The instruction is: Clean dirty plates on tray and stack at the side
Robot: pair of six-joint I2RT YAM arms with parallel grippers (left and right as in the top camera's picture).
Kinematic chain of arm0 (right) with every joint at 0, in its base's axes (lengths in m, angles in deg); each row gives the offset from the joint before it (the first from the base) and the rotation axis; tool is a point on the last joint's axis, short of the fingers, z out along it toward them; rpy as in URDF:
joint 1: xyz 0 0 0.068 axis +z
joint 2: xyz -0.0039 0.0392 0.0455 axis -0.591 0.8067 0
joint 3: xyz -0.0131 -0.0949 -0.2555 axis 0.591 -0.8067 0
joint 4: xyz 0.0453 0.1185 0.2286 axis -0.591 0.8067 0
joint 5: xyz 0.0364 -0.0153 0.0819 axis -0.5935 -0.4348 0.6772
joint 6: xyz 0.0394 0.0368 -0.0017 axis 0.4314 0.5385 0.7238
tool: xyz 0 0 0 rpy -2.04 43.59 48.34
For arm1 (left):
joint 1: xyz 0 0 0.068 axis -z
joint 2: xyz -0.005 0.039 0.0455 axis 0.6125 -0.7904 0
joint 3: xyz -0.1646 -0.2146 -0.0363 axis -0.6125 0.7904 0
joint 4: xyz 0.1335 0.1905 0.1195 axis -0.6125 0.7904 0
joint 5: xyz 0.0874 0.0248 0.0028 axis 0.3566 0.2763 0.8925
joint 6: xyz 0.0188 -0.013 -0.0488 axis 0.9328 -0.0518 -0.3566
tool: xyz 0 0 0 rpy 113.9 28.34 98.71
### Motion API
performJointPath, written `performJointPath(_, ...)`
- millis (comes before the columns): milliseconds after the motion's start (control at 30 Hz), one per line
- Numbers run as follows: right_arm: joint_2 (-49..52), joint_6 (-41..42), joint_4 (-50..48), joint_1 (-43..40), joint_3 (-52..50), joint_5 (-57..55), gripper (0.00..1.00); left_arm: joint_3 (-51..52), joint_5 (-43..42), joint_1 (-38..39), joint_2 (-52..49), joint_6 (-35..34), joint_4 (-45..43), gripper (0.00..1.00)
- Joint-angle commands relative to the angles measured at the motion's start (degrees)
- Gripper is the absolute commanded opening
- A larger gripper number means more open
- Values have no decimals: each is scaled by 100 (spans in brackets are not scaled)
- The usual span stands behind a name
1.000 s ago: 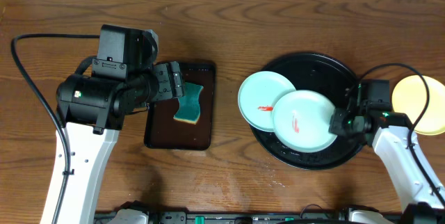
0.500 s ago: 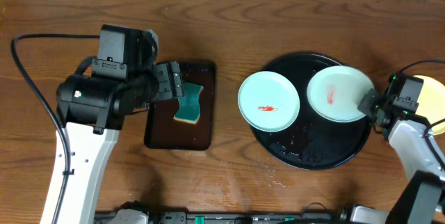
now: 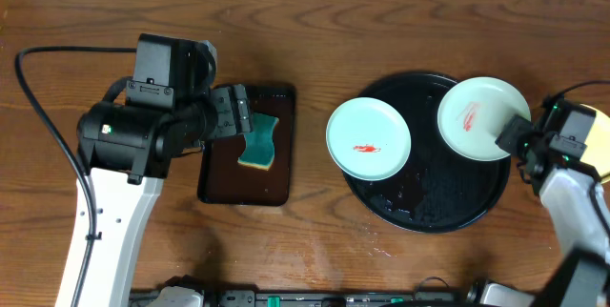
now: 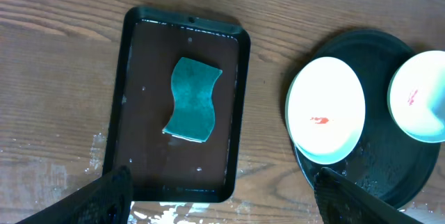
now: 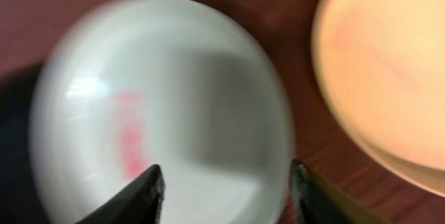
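Note:
A mint plate [image 3: 369, 139] with a red smear lies over the left rim of the black tray [image 3: 429, 207]. A second smeared mint plate [image 3: 477, 116] sits at the tray's upper right, overhanging the rim. My right gripper [image 3: 515, 140] is at that plate's right edge. In the right wrist view its jaws [image 5: 226, 196] stand open, with the blurred plate [image 5: 160, 99] showing between the fingertips. The yellow plate [image 5: 389, 64] lies just right of it on the wood. My left gripper [image 4: 226, 203] hangs open above the brown tray's far end, holding nothing.
A teal sponge [image 3: 258, 141] lies in the wet rectangular dark-brown tray [image 3: 219, 188] at the left. Water smears mark the wood in front of both trays. A black cable loops along the far left, another near the right arm.
My right gripper carried the second mint plate from the tray's middle to its upper right, then its jaws opened. The left arm, the sponge and the first plate have not moved.

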Motion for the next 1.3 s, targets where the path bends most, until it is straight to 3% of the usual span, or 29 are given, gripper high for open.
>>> performJointPath(0,-1001,-133,356,319,39,1425,49,-13,-7,-24,2,-24,15,84)
performJointPath(133,-1381,-636,1244,1051,37,1753,43,-13,-9,-24,2,-24,17,84)
performJointPath(333,-479,-1102,1912,2170,22,1093,41,-13,-9,-24,2,-24,15,84)
performJointPath(467,496,-1211,1134,2417,24,831,35,-13,-7,-24,2,-24,17,84)
performJointPath(600,1246,-2616,-162,2457,24,1910,32,-13,-7,-24,2,-24,15,84)
performJointPath(733,1624,-2994,-1047,2472,74,2035,22,-13,-7,-24,2,-24,15,84)
performJointPath(767,1665,-3082,-1215,2479,94,2041,22,-13,-7,-24,2,-24,15,84)
performJointPath(900,1707,-3303,-1445,2479,208,2157,41,-13,-7,-24,2,-24,15,84)
performJointPath(1100,1805,-3421,-1635,2527,341,2157,44,-13,-7,-24,2,-24,15,84)
performJointPath(1267,2216,-3429,-2288,2581,361,2162,59,-13,-9,-24,2,-24,15,84)
